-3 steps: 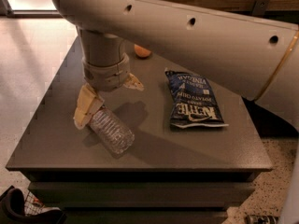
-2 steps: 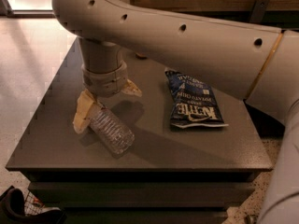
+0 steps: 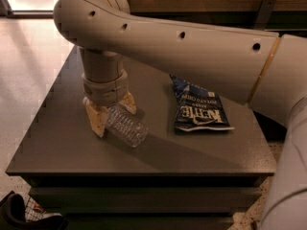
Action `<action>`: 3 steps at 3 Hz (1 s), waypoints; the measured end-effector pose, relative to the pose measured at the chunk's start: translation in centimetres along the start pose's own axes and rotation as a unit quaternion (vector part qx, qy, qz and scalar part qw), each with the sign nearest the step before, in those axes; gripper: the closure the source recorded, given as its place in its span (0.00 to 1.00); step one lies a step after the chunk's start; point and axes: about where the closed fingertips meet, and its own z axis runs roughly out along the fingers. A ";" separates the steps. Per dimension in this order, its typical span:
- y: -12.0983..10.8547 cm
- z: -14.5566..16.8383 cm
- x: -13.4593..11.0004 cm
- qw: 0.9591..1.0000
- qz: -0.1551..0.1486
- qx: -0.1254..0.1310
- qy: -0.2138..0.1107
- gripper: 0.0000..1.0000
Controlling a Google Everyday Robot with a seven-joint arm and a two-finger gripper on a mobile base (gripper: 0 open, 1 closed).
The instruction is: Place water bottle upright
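Nearest the viewer, below the front left corner of the desk [image 3: 72, 152], a dark object [image 3: 12, 213] lies on the floor; what it is cannot be told. The desk is a low, dark grey block with a flat top and a stepped base beneath its front edge. On the top, left of centre and about midway between the front and back edges, lies the water bottle [image 3: 128, 128]: a clear, ribbed plastic bottle on its side, not upright, with its base pointing toward the front right corner and its upper end toward the back left corner. The cap and label are hidden. The gripper [image 3: 114, 120] points straight down over that upper end, with its two tan fingers [image 3: 97, 120] around the bottle, one on the side toward the left edge and one on the side toward the back edge, closing but not yet pinching the bottle between them. Right of centre, well apart from the bottle, a dark blue chip bag [image 3: 199, 110] lies flat with its white lettering facing up. The cream-coloured arm [image 3: 192, 47] crosses above the bag from the right edge, bends, and drops to the gripper. Beyond the left edge a pale floor [image 3: 29, 37] runs toward the back.
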 end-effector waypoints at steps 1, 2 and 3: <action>0.0 -0.1 -0.1 1.000 0.000 0.000 -0.002 0.65; 0.1 -0.3 -0.1 1.000 0.000 0.000 -0.002 0.89; 0.1 -0.4 -0.2 1.000 -0.001 0.000 -0.006 1.00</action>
